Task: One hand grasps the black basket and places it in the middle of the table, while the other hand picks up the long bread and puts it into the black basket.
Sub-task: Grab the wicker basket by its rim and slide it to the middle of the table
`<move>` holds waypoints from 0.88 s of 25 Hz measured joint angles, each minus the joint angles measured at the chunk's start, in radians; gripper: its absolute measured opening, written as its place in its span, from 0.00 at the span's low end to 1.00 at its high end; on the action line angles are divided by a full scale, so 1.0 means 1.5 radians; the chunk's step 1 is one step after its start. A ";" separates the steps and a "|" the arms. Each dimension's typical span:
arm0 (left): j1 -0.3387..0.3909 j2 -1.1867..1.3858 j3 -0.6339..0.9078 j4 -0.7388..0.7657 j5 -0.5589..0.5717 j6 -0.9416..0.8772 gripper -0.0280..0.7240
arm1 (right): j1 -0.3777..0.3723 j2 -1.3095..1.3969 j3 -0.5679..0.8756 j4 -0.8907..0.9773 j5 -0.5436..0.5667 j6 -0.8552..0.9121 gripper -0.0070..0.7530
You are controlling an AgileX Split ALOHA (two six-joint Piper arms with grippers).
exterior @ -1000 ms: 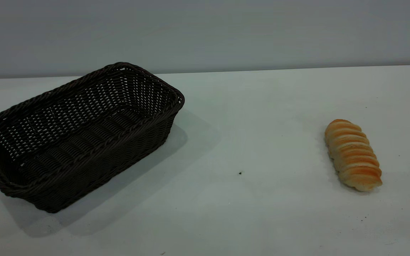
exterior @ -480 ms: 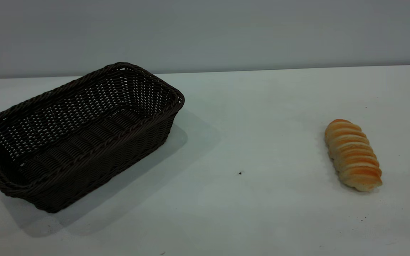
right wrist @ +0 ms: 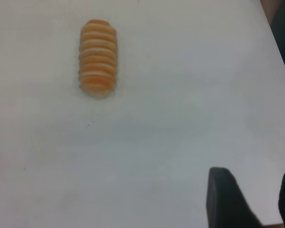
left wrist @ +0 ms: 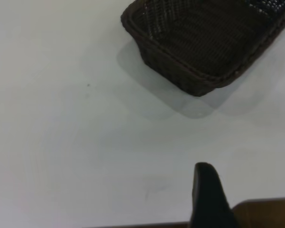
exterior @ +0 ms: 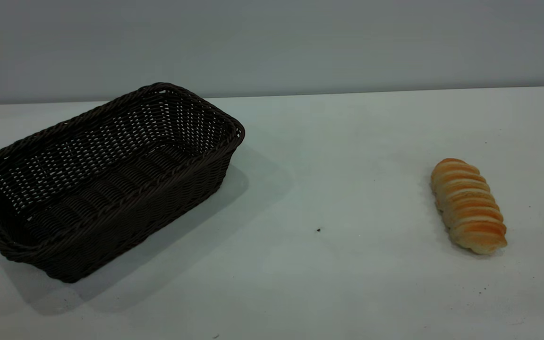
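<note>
Resting on the tabletop (exterior: 328, 156), the dark woven basket (exterior: 97, 184) sits at the left and the ridged orange bread (exterior: 468, 205) well apart at the right. Only the wrist views show the tools: the right tool (right wrist: 249, 199), fingers apart, and the left tool (left wrist: 206, 194), which is open.

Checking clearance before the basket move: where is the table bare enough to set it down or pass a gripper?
The widest free patch on the table lies between the basket at the left and the bread at the right, with only a tiny speck there. The strip behind both is bare too. Nowhere is crowded.
</note>
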 joint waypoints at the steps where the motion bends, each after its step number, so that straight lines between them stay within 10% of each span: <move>1: -0.008 0.000 0.000 0.000 0.000 0.000 0.69 | 0.000 0.000 0.000 0.000 0.000 0.000 0.35; 22: -0.066 0.002 0.000 0.008 0.000 -0.038 0.69 | 0.127 0.000 0.000 0.027 0.000 0.000 0.35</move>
